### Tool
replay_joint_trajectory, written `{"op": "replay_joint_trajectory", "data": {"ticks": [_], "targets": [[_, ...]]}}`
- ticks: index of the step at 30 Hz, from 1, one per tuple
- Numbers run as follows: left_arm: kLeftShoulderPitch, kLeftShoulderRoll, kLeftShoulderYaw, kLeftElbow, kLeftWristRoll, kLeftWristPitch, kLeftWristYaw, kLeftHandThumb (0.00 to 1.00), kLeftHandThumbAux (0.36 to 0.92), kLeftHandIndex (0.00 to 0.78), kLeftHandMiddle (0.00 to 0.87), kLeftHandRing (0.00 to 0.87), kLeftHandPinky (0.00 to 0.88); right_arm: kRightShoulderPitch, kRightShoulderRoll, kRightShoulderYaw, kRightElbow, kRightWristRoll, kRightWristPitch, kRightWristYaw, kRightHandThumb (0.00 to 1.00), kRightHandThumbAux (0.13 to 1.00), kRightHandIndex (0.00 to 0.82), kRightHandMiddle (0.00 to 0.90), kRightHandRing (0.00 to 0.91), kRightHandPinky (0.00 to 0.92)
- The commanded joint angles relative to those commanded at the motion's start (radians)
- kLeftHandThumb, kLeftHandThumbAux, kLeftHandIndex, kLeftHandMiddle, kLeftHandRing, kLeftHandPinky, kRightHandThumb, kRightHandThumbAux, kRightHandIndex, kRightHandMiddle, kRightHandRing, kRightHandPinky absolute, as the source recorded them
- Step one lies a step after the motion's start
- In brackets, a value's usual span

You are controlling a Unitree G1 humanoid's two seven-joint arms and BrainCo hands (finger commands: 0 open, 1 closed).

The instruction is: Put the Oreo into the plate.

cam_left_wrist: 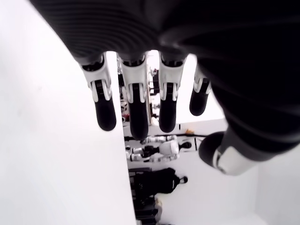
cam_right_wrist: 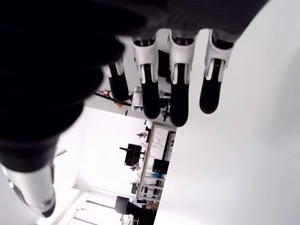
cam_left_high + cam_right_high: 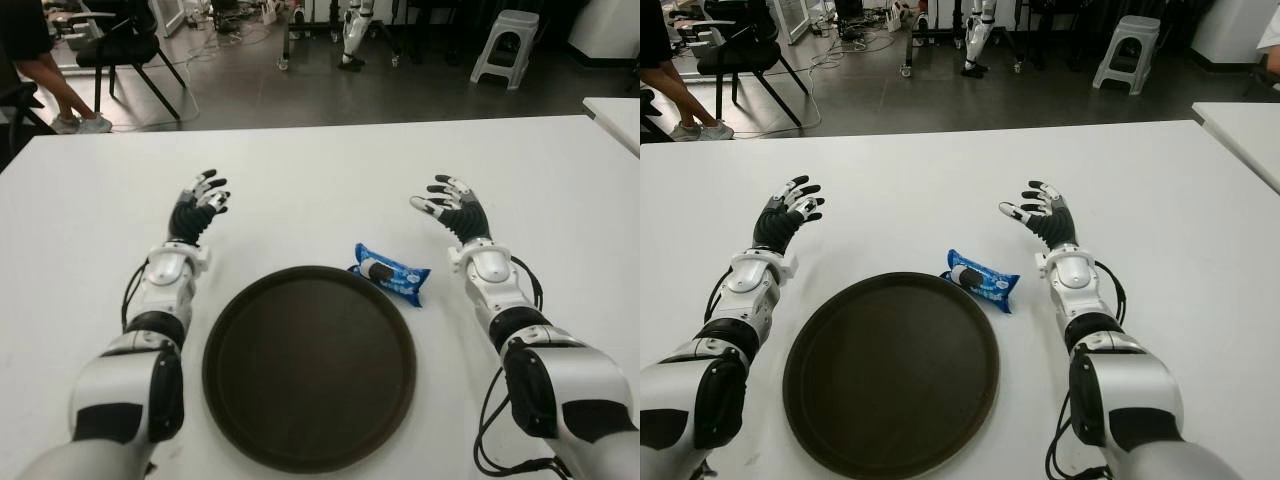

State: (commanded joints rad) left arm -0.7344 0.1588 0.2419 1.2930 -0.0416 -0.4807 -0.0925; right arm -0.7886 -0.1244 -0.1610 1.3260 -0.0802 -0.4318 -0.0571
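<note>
A blue Oreo packet (image 3: 390, 273) lies on the white table (image 3: 320, 170), touching the far right rim of a round dark brown plate (image 3: 309, 365) that holds nothing. My right hand (image 3: 450, 205) hovers open a little right of and beyond the packet, fingers spread, holding nothing. My left hand (image 3: 203, 200) is open as well, out to the left of the plate and beyond its far edge. In the right wrist view its fingers (image 2: 179, 93) hang relaxed over bare table; in the left wrist view the fingers (image 1: 136, 103) are likewise spread and empty.
Past the table's far edge stand a black chair (image 3: 125, 45), a white stool (image 3: 505, 45) and a person's legs (image 3: 55, 85) at the far left. A second white table corner (image 3: 615, 115) shows at the right.
</note>
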Motion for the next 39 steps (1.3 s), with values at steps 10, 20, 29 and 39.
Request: {"op": "replay_joint_trajectory", "data": {"ticks": [10,20,29,39], "targets": [[0.044,0.018,0.014,-0.023,-0.005,-0.013,0.036,0.000,0.702,0.155,0.218,0.229,0.252,0.003,-0.021,-0.021,0.005,0.008,0.033,0.012,0.014,0.705,0.215,0.270,0.281,0.288],[0.066,0.030,-0.004,-0.036,0.014,-0.012,0.066,0.000,0.674,0.160,0.230,0.223,0.230,0.006,-0.028,-0.035,0.004,0.020,0.019,0.019,0.001,0.708,0.214,0.274,0.284,0.285],[0.064,0.027,-0.019,-0.041,0.024,-0.015,0.060,0.000,0.687,0.165,0.236,0.238,0.257,0.000,-0.036,-0.033,0.008,0.010,0.041,0.012,0.018,0.697,0.217,0.285,0.293,0.291],[0.056,0.029,-0.055,-0.037,0.051,0.006,0.063,0.000,0.660,0.185,0.254,0.258,0.285,-0.004,-0.039,-0.018,0.011,-0.005,0.067,0.010,0.015,0.709,0.235,0.287,0.285,0.281]]}}
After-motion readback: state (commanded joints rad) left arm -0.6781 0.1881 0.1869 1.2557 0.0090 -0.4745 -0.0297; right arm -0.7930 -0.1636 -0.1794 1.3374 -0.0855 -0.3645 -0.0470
